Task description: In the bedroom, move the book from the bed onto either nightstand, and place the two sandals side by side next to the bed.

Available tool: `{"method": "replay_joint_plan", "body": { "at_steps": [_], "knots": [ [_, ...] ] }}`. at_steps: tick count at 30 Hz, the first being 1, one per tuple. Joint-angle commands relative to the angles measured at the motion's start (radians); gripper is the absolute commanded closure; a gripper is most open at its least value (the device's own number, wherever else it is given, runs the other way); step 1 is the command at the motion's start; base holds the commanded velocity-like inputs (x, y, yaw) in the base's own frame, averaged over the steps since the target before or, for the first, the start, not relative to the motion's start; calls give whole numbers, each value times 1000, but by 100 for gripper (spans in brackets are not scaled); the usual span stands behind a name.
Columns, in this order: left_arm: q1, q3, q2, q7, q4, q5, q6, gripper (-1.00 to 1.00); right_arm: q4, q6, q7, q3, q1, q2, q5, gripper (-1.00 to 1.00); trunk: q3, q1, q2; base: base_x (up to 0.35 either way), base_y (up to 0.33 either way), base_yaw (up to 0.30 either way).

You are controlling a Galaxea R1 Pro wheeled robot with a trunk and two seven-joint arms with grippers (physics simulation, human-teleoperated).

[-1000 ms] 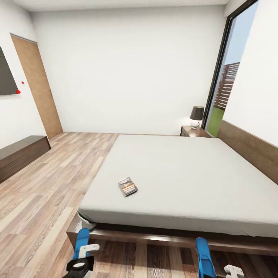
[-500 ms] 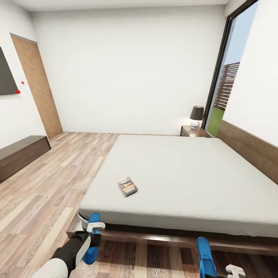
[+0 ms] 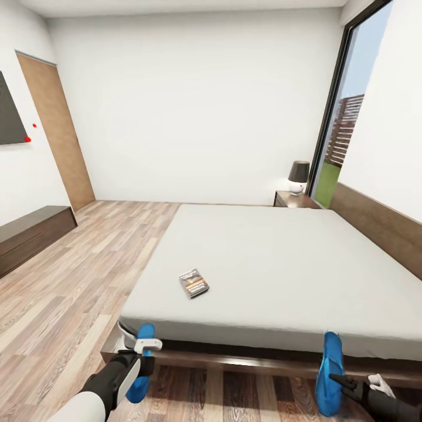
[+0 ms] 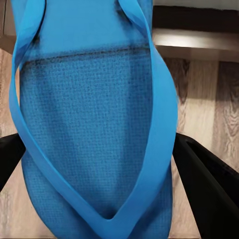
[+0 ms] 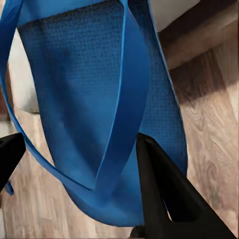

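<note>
Wood-plank floor (image 3: 64, 293) fronts the bed (image 3: 281, 269) bearing the book (image 3: 194, 283); each gripper's jaws grasp a blue sandal (image 3: 140, 366)

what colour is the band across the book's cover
Orange, across the dark cover of the book lying on the bed; head view shows it best.

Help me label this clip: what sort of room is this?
A bedroom, most likely: a large low bed fills it, with a nightstand carrying a lamp beside the headboard.

A dark book (image 3: 194, 283) lies flat on the bed (image 3: 281, 264) near its foot edge; two blue sandals (image 3: 141, 362) (image 3: 329, 373) are held upright before that edge.
</note>
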Motion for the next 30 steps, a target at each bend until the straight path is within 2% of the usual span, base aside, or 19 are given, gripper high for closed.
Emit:
{"method": "replay_joint_plan", "body": {
  "at_steps": [1, 4, 7, 30],
  "knots": [
    [0, -4, 0, 5, -2, -3, 16, 100, -33, 63, 23, 2, 0, -1, -17, 100, -1, 0, -1, 0, 0, 0],
    [0, -5, -1, 5, -3, -10, 44, 100, -80, 176, 59, 1, 0, -3, -47, 100, -1, 0, -1, 0, 0, 0],
    [0, -7, -2, 5, -3, -11, 51, 100, -92, 207, 68, 1, 0, -4, -54, 100, -8, 8, -15, 0, 0, 0],
    [0, -4, -2, 9, -3, -11, 56, 100, -85, 220, 71, 8, 0, -2, -55, 100, -80, 96, -176, 0, 0, 0]
  ]
}}
